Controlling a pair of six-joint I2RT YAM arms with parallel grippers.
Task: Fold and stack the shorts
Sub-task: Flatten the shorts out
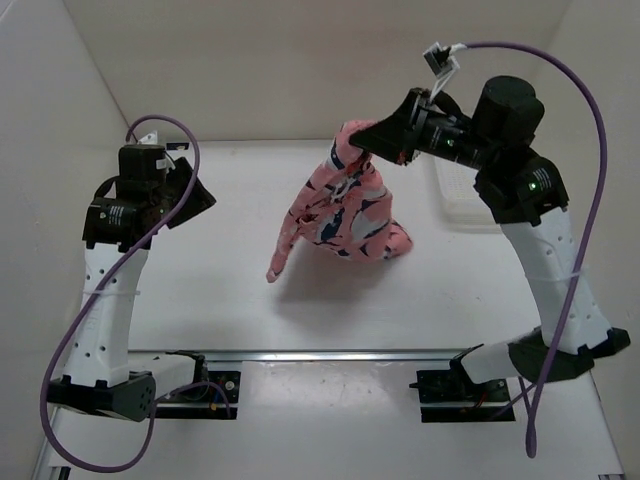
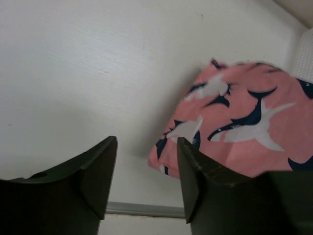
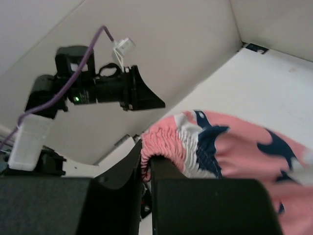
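**A:** Two arms over the white worktop (image 1: 200, 300). Which one do we see holding cloth?

**B:** We see the right end effector (image 1: 368, 140) clamped on the soft salmon-pink fabric shorts (image 1: 345, 215) with their navy-and-white whale-like print. In its wrist view we see the fingers pressed together on the gathered waistband.

**A:** Where do we place the shorts?

**B:** We place them above mid-worktop. The grip lifts them at the far end and they hang down in a bunch. The lower folds hang above the surface, and one pink flap reaches toward the near left.

**A:** And the left end effector (image 1: 195, 195)?

**B:** We see its fingers apart with nothing between them. It is well left of the shorts and touches nothing.

**A:** Anything else?

**B:** We see a white plastic mesh basket (image 1: 455, 205) right of the shorts, partly hidden under the right arm.
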